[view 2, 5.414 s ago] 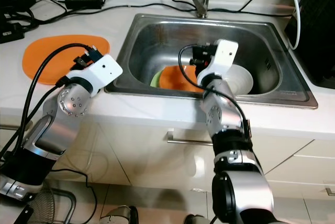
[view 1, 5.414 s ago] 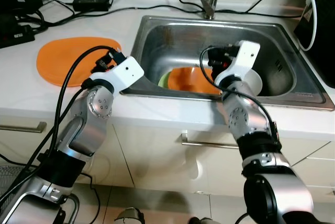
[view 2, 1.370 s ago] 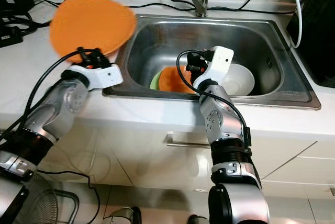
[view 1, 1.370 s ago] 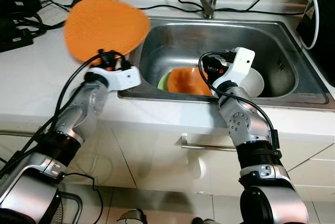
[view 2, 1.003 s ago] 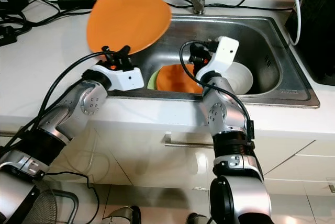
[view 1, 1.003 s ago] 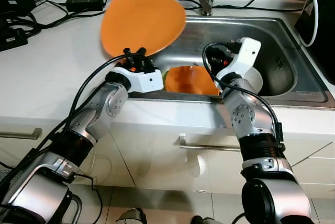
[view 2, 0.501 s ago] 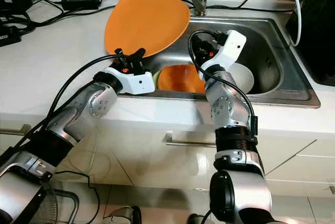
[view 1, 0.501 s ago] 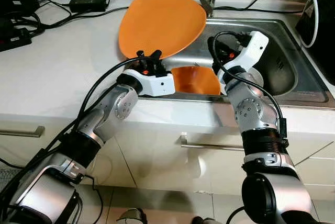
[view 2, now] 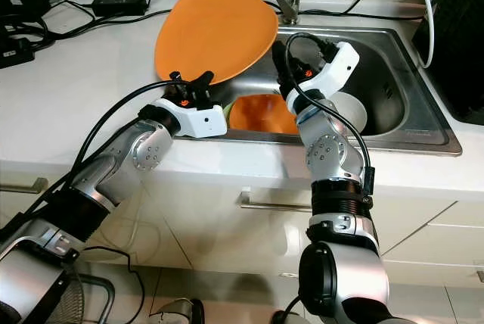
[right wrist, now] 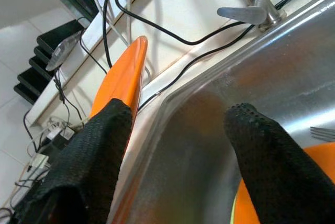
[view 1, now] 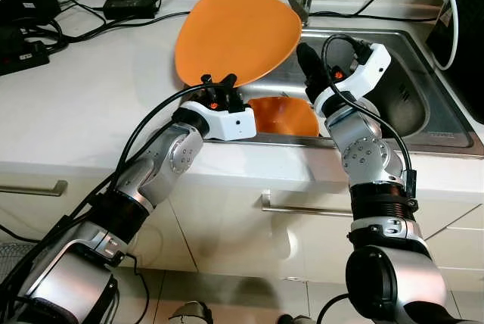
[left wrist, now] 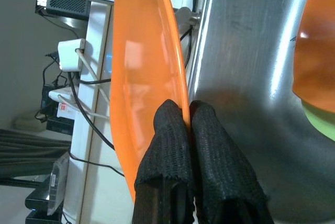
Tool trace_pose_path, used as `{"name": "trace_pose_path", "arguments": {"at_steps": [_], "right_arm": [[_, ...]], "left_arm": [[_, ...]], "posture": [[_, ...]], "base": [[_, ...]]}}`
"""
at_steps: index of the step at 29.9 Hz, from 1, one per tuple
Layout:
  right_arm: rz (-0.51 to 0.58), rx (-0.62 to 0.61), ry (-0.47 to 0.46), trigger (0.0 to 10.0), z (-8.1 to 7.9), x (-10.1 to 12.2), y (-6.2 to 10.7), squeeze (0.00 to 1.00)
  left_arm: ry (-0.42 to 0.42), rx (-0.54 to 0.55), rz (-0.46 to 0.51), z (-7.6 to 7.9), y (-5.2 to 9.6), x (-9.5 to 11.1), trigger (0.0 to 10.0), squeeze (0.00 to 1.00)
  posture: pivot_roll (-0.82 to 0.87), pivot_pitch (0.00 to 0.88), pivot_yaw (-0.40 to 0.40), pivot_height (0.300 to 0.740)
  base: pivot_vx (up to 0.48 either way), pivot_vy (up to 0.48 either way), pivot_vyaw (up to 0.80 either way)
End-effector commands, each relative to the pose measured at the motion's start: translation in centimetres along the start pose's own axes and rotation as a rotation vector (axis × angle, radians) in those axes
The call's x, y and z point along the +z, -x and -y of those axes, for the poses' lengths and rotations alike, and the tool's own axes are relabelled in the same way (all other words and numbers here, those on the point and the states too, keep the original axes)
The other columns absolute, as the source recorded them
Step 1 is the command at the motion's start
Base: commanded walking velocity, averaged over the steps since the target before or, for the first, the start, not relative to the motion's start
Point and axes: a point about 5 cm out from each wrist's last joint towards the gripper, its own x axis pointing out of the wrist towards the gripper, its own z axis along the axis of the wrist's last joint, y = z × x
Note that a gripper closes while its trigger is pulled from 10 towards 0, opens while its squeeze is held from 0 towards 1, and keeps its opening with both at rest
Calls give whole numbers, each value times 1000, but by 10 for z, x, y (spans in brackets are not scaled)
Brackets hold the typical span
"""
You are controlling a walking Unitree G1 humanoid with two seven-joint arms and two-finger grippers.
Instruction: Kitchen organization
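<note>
My left gripper (view 1: 216, 86) is shut on the lower rim of a large orange plate (view 1: 236, 32). The plate stands tilted on edge above the sink's (view 1: 427, 129) left rim. In the left wrist view the fingertips (left wrist: 175, 114) pinch that thin rim. My right gripper (right wrist: 180, 111) is open over the sink, raised close to the plate's right edge, one finger (right wrist: 112, 130) beside it. Down in the basin lie an orange dish (view 1: 283, 116), a green piece (left wrist: 320, 125) under it, and a white bowl (view 2: 351, 109).
A faucet (view 1: 302, 0) stands behind the sink. Black cables and a power adapter (view 1: 128, 6) lie along the back of the white counter (view 1: 68, 104). Dark gear (view 1: 23, 14) sits at the far left, a black appliance (view 1: 469, 44) at the right.
The orange plate was lifted off the counter and carried right to the sink's edge. In the last half second my right gripper rose from the basin toward the plate's edge.
</note>
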Motion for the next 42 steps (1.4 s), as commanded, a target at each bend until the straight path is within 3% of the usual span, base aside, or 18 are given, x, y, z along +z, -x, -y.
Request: {"name": "trace_pose_path", "arguments": {"at_steps": [1, 2, 13, 20, 25, 34, 42], "right_arm": [[18, 33, -8, 10000, -7, 7, 0, 729], [17, 37, -8, 10000, -7, 7, 0, 0], [5, 50, -31, 10000, -10, 4, 0, 0], [-12, 57, -45, 10000, -12, 0, 1, 0], [-17, 56, -47, 10000, -12, 0, 0, 0], [-22, 74, -44, 10000, -16, -1, -2, 0], [-28, 68, -46, 10000, -16, -2, -2, 0]], "left_arm": [[-5, 32, 5, -10, -2, 1, 10000, 0], [-5, 32, 3, -10, -2, 1, 10000, 0], [10, 1, 3, -5, -2, 1, 10000, 0], [32, -27, 63, 0, 0, 9, 10000, 0], [34, -22, 66, -2, 0, 11, 10000, 0], [49, -9, 155, -5, 1, 22, 10000, 0], [39, -8, 155, -7, 2, 20, 10000, 0]], "posture": [[67, 41, 15, 740], [67, 41, 15, 740], [72, 47, 15, 740], [74, 57, 13, 740], [79, 63, 11, 740], [84, 70, 5, 740], [85, 74, 5, 740]], "base": [[0, 0, 0], [0, 0, 0], [0, 0, 0], [0, 0, 0], [0, 0, 0], [0, 0, 0], [0, 0, 0]]}}
